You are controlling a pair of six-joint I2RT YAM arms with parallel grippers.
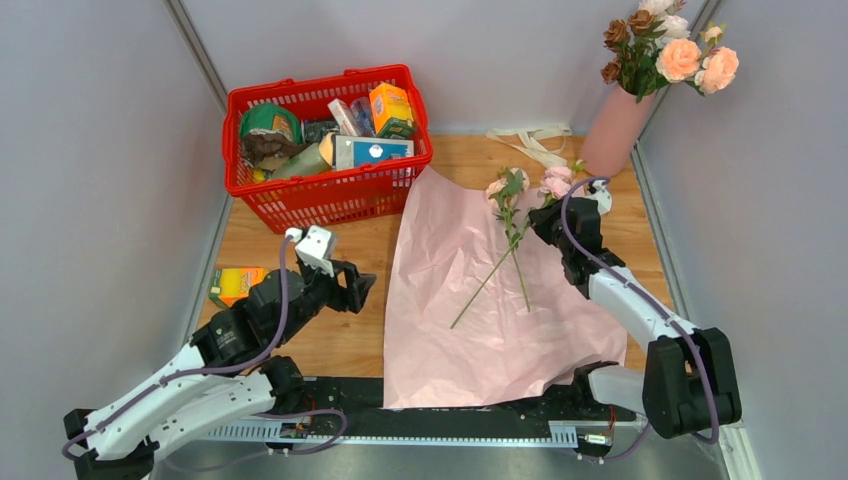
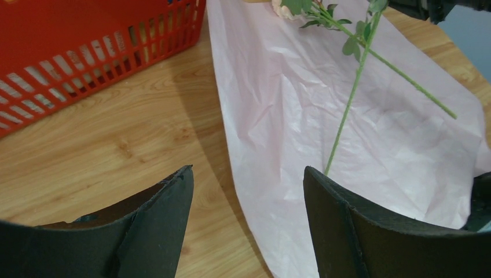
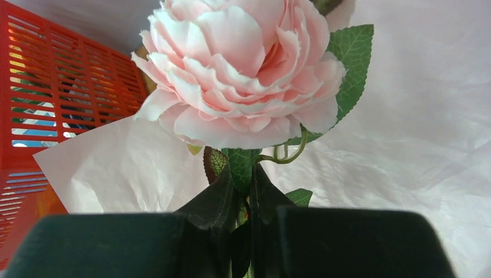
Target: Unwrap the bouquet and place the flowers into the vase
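Fig.: R arm taking one stem from the opened bouquet. The held rose (image 3: pixel 243 69), a full pale-pink bloom w/ green leaves, sits just above the right gripper (image 3: pixel 246 214), whose jaws are pressed together on the stem directly below the head. Gripping this high probably keeps the bloom steady and lets the long stem hang free for lowering into a narrow opening. In the top view the same rose (image 1: pixel 556 182) lies at the far edge of the wrapping paper (image 1: pixel 470 320), beside a second rose (image 1: pixel 505 187); their stems cross and run back over the sheet toward the arms. The paper is spread flat, pink side up, so the unwrap step looks done. The cream ribbon (image 1: pixel 530 140) lies loose on the table (image 1: pixel 330 340) behind it. The vase (image 1: pixel 615 130) stands in the far R corner, near the right gripper (image 1: pixel 548 215), and holds several blooms (image 1: pixel 670 50), so approx. two stems appear left to move. The left gripper (image 1: pixel 358 285) is on the move w/ jaws spread wide and nothing between them, near the sheet's L edge; it is likely moving to keep clear, or to pin the paper if it drags. A red basket (image 1: pixel 330 200) of groceries and a yellow box (image 1: pixel 235 283) sit to the L, apart from the work.
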